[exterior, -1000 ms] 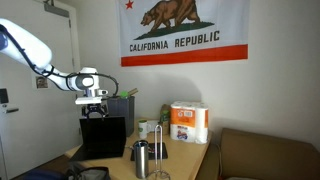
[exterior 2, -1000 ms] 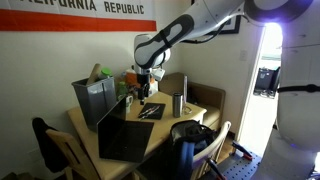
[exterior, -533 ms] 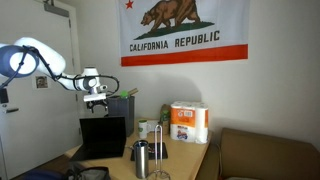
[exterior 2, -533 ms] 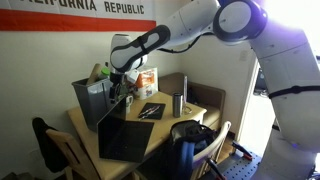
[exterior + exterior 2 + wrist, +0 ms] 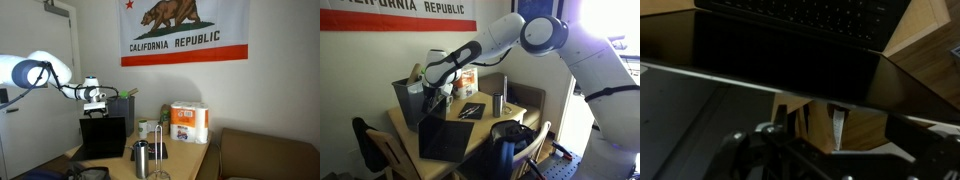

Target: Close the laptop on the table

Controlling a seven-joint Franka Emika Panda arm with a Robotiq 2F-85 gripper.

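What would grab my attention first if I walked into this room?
The big California Republic flag on the wall behind the table would likely catch you first. Next comes the large white robot arm, which reaches across the wooden table. Its gripper is at the top edge of an open laptop with a black screen.

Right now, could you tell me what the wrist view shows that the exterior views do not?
Only the wrist view shows the keyboard close up. Only the exterior views show the flag, the paper towels and the arm. Both show the open laptop on the table.
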